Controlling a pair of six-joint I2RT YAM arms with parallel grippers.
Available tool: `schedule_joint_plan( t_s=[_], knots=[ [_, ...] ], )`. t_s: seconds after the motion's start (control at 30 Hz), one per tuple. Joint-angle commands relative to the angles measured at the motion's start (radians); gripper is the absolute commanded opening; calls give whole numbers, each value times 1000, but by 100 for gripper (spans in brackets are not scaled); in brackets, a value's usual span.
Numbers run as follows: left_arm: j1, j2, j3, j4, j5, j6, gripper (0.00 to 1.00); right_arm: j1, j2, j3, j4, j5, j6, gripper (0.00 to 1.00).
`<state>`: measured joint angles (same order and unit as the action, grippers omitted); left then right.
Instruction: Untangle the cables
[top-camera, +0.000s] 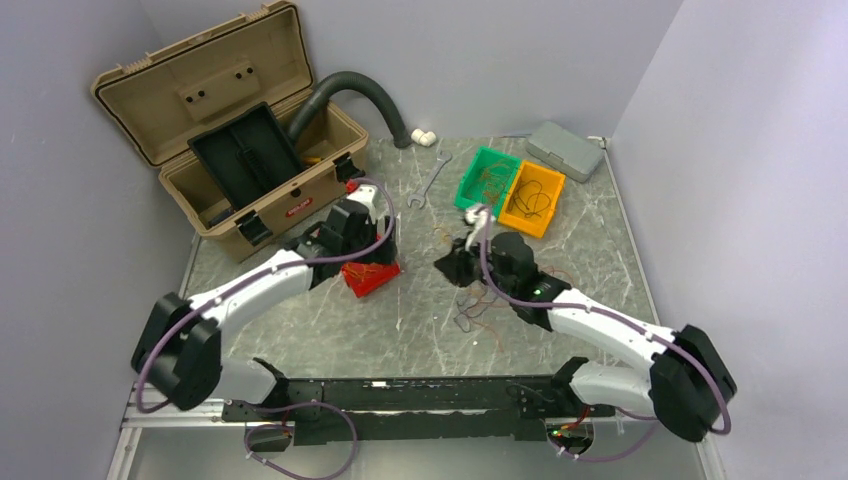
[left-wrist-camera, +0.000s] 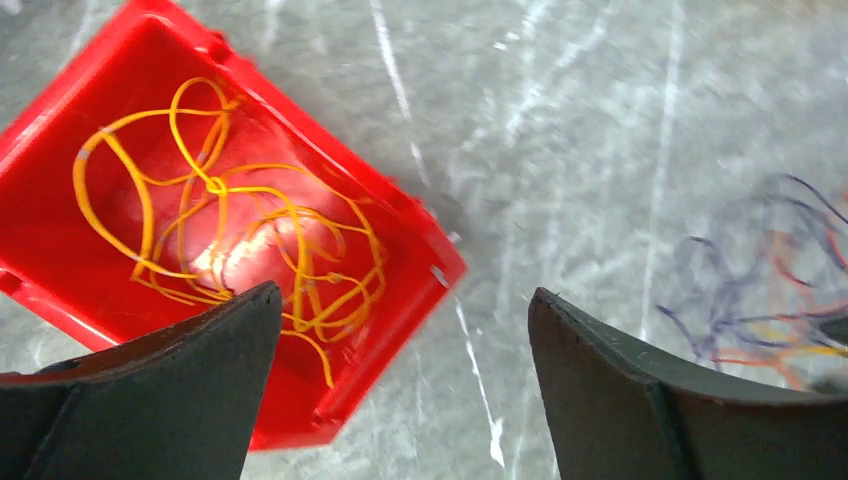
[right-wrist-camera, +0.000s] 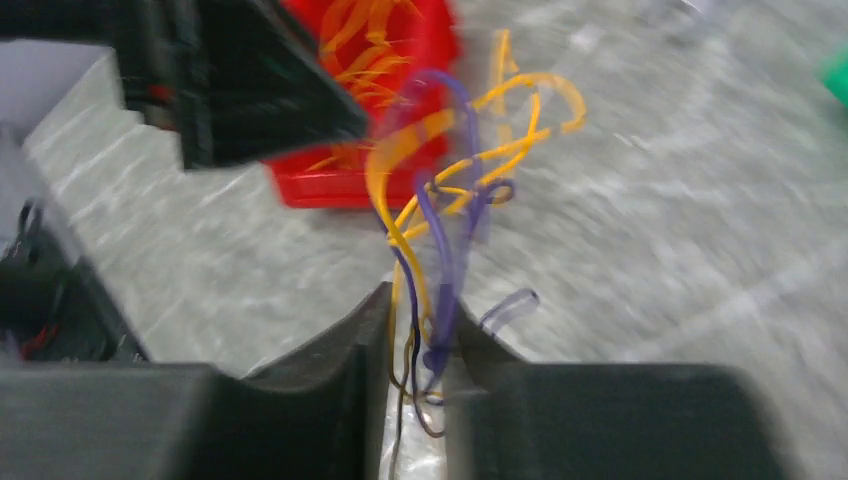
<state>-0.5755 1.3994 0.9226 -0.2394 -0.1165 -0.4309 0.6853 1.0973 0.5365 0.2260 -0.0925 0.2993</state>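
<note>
A loose tangle of thin cables (top-camera: 478, 303) lies on the table in front of my right gripper (top-camera: 458, 268); the left wrist view shows it blurred at the right edge (left-wrist-camera: 770, 295). My right gripper (right-wrist-camera: 420, 310) is shut on a few yellow and purple cables (right-wrist-camera: 450, 190) that rise from between its jaws. My left gripper (left-wrist-camera: 405, 300) is open and empty, above the near right corner of a red bin (left-wrist-camera: 395, 215) holding yellow cables (left-wrist-camera: 230, 230). In the top view it (top-camera: 368, 262) hovers over that bin (top-camera: 372, 277).
A green bin (top-camera: 487, 178) and an orange bin (top-camera: 532, 198) with cables stand at the back. An open tan toolbox (top-camera: 250, 150), a dark corrugated hose (top-camera: 360, 90), a wrench (top-camera: 430, 180) and a grey case (top-camera: 564, 150) lie farther back.
</note>
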Motion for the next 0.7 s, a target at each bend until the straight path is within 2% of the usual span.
schedule_joint_plan(
  t_s=[0.0,0.03,0.13,0.23,0.37,0.43,0.53,0.57,0.67],
  knots=[
    [-64,-147,-87,98,-21,88,99,88,83,138,-3,-208,-82,48],
    [-67,-173,-108,110,-16,84,99,90,96,149,-12,-168,-64,60],
    [-69,-239,-158,145,7,78,99,89,74,141,-26,-45,-16,74],
    [-70,-285,-194,171,34,76,99,87,10,104,-47,36,-5,75],
    [-72,-297,-208,203,120,75,100,86,-52,76,-137,117,11,73],
    [-83,-288,-216,227,189,81,98,82,-68,72,-210,200,52,68],
    [-124,-266,-217,252,233,115,98,77,-81,112,-426,385,197,64],
    [-143,-259,-217,261,228,130,98,74,-84,129,-511,459,252,66],
    [-185,-251,-235,318,227,164,99,39,-104,150,-692,613,371,87]
  ],
)
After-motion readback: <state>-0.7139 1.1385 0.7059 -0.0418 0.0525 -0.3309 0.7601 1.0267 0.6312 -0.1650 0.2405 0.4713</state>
